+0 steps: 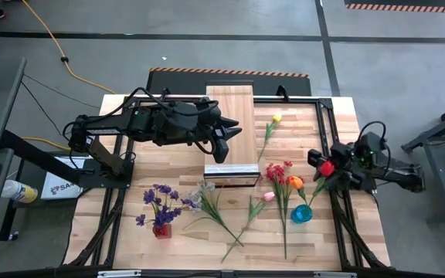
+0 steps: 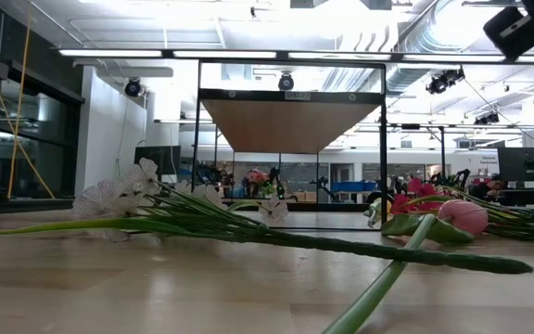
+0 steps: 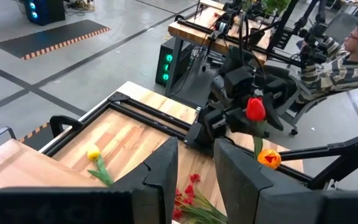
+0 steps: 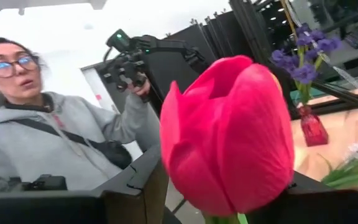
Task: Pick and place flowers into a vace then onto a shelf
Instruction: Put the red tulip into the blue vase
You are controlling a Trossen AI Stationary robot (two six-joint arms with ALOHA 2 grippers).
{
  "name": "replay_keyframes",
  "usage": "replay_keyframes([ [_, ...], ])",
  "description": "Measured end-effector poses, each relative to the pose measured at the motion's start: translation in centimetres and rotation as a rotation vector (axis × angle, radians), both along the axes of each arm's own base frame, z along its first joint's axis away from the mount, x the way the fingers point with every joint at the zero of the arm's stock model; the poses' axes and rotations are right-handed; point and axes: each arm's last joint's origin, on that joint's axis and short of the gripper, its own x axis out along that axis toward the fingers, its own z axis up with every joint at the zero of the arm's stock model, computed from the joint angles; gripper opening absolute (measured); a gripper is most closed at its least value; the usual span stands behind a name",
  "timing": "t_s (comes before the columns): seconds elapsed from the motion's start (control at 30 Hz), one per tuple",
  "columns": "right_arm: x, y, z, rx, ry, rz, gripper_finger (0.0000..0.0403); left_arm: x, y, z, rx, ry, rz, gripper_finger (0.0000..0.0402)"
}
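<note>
1. The red tulip stands in a blue vase, close to the part-open right gripper – its bloom fills the right wrist view.
2. An orange tulip stands in the blue vase, a pink tulip and red spray lie near it; a yellow tulip lies beside the shelf.
3. A white spray lies next to purple flowers standing in a red vase.
4. The left gripper hovers over the shelf – fingers slightly apart, holding nothing.
5. A person sits beyond the table.
</note>
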Motion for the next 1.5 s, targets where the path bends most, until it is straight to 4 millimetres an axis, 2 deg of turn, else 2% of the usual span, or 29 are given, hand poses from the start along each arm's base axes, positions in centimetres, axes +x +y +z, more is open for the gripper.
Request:
replay_keyframes([
  [0.2, -0.6, 0.0, 1.0, 0.004, 0.001, 0.029, 0.0163, 0.0, 0.0, 0.0, 0.000, 0.000, 0.000, 0.0138],
  [0.43, -0.4, -0.1, 0.6, 0.043, 0.068, 0.016, 0.0163, 0.0, 0.0, 0.0, 0.000, 0.000, 0.000, 0.0138],
  [0.6, -0.3, -0.2, 0.6, 0.043, 0.060, -0.020, 0.0158, 0.0, 0.0, 0.0, 0.001, 0.000, 0.003, 0.0138],
  [1.1, -0.7, -0.1, 1.6, 0.078, 0.007, 0.022, 0.0166, 0.0, 0.0, 0.0, 0.005, -0.001, 0.013, 0.0138],
  [1.5, -0.9, 0.0, 1.9, 0.091, -0.016, 0.030, 0.0156, 0.0, 0.0, 0.0, 0.022, 0.004, 0.010, 0.0138],
])
